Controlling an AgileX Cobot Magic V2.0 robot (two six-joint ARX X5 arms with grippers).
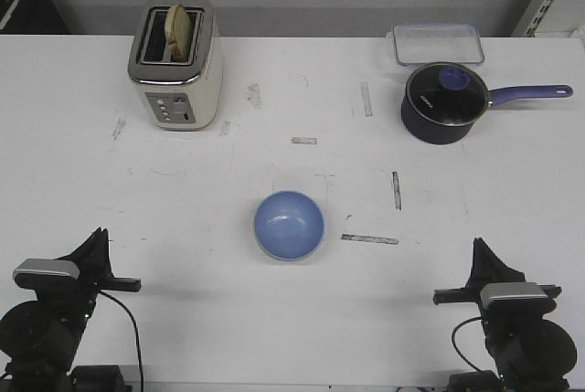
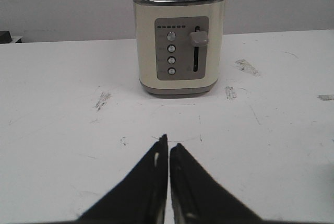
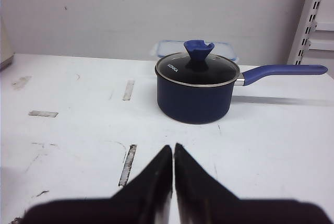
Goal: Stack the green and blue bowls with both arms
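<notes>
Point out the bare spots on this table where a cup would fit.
Widest bare patch: between the toaster and the saucepan, behind the blue bowl. Also free: both sides of the bowl, ahead of the left gripper and right gripper. Crowded: far right, saucepan by the clear container.

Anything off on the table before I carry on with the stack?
Only one bowl shows alone: the blue bowl at the table's centre, with no green one in view. Nothing spilled or tipped. Both hands are shut and empty.
</notes>
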